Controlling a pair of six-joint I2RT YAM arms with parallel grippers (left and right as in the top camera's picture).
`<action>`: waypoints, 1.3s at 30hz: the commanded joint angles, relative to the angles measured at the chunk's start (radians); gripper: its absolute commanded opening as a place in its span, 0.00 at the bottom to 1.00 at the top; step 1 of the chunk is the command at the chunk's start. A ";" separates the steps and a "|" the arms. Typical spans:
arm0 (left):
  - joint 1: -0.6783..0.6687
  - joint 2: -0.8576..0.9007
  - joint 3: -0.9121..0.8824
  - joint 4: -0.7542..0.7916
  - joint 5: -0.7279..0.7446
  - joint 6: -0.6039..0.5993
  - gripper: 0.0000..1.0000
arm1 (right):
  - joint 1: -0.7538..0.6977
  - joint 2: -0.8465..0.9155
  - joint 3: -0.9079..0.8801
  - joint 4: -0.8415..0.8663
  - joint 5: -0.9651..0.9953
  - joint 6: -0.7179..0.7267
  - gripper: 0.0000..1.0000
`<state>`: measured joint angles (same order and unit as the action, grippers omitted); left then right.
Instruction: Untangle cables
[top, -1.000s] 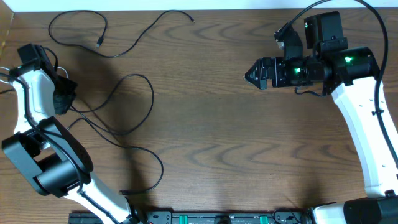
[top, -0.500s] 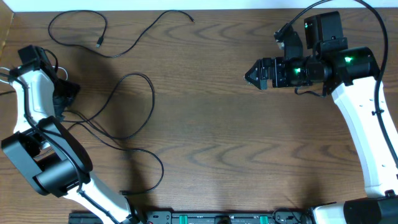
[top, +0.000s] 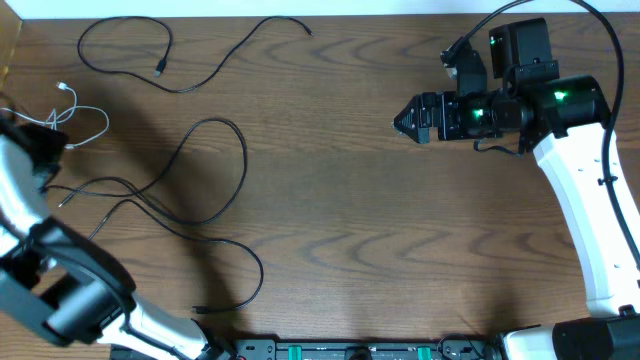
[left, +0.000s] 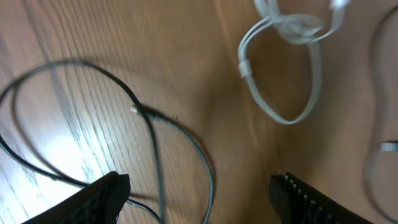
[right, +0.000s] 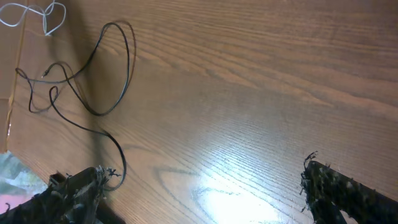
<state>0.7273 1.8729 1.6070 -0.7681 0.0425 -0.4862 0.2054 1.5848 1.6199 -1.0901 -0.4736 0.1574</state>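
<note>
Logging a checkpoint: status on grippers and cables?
Left gripper open, empty. Right gripper open, empty. White cable lies loose; black cables cross by left gripper. Nothing blocking.

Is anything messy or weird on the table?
Yes. The thin white cable at the left edge of the wooden table is bunched into a knot, and the long black cable beside it loops across itself. Nothing looks broken.

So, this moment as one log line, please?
left tool open, near white cable | right tool open, empty | black cables lying on table
</note>
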 joint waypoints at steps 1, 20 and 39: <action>0.061 -0.054 0.028 -0.016 0.099 0.090 0.77 | 0.011 0.005 0.002 0.002 0.001 0.002 0.99; 0.313 0.154 -0.063 -0.180 -0.219 0.025 0.76 | 0.011 0.005 0.002 -0.003 0.002 -0.009 0.99; 0.343 0.261 -0.065 0.019 -0.155 0.048 0.50 | 0.011 0.005 0.002 0.005 0.001 -0.008 0.99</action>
<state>1.0687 2.0956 1.5459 -0.7544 -0.1539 -0.4416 0.2054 1.5848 1.6199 -1.0870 -0.4736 0.1566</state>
